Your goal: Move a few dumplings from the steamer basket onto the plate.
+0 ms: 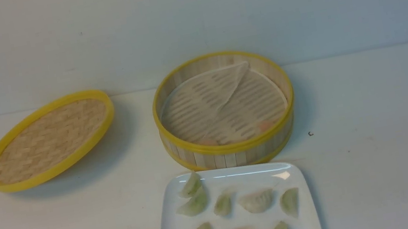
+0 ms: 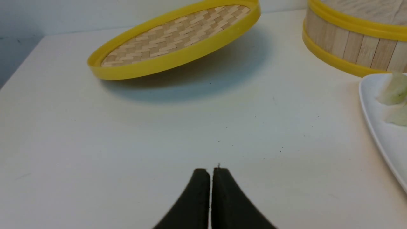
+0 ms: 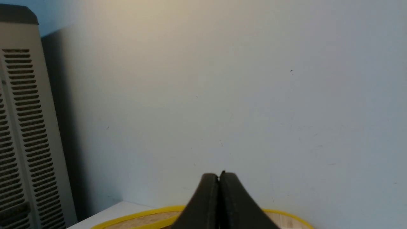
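While closed, left gripper [image 2: 210, 173] hovers low (tabletop).

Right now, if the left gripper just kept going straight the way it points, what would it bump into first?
Probably the woven lid. The left gripper is shut and empty, low over bare table, aimed roughly at the lid's raised near rim. The basket and plate lie off to one side. Depth is hard to judge.
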### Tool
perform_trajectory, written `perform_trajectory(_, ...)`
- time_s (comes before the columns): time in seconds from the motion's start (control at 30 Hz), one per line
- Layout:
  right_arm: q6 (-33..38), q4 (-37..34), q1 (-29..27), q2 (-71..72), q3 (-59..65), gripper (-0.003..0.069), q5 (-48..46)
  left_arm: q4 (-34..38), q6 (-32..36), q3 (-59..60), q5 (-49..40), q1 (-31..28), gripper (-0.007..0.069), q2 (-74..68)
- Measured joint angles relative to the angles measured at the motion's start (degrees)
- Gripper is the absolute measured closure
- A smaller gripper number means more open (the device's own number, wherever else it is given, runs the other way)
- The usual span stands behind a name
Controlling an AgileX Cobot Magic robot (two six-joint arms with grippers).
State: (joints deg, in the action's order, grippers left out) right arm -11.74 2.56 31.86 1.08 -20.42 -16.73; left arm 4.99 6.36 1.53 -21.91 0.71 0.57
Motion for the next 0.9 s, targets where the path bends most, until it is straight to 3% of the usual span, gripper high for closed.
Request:
perform_trajectory(0.27,0.67,-0.02,-2.35,0.0,6.07,0.0673,2.07,0.0,0.06,0.0,-0.05,0.0,0.0631,0.0)
perform_trajectory(0.67,0.91,-0.25,-30.13,-0.05,21.58,0.0673,-1.13,0.0,0.06,0.0,-0.04,0.0,0.0631,0.0)
perform_trajectory(0.9,1.02,0.28,-34.76,-0.1,21.86,0.0673,-4.81,0.0,0.06,0.0,-0.04,0.0,0.0631,0.0)
